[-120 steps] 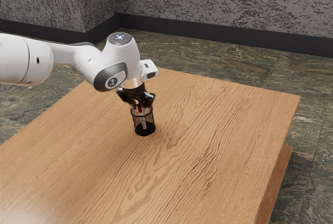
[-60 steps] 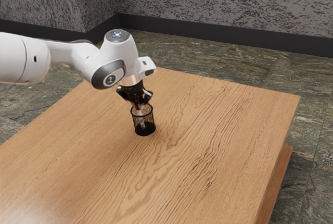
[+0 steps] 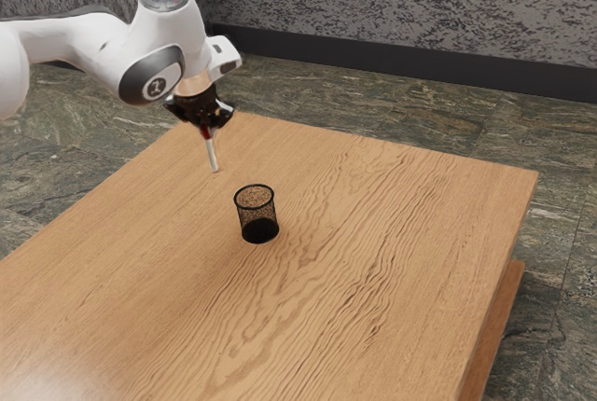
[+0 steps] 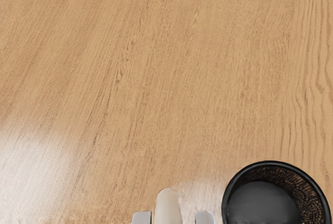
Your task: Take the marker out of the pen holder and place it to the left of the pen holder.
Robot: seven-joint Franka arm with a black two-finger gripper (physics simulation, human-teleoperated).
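Some indoor room, I'd say; home or office I can't tell from here. A wood-grained table (image 3: 392, 233) spreads below the gripper (image 3: 209, 130), with veined, stone-look flooring (image 3: 373, 107) beyond it and, farther off behind, a dark baseboard (image 3: 410, 65) under mottled grey walls (image 3: 401, 0).

the marker (image 4: 169, 208), its pale end rounded, was between 2 light grey fingertips (image 4: 204, 218). near 1 of them was the black pen holder (image 4: 227, 195), seen from above through its round rim, with mesh showing along the inner wall and a dark base. the wooden table (image 4: 130, 78) had streaky brown grain, wavier past the pen holder, and a whitish sheen.
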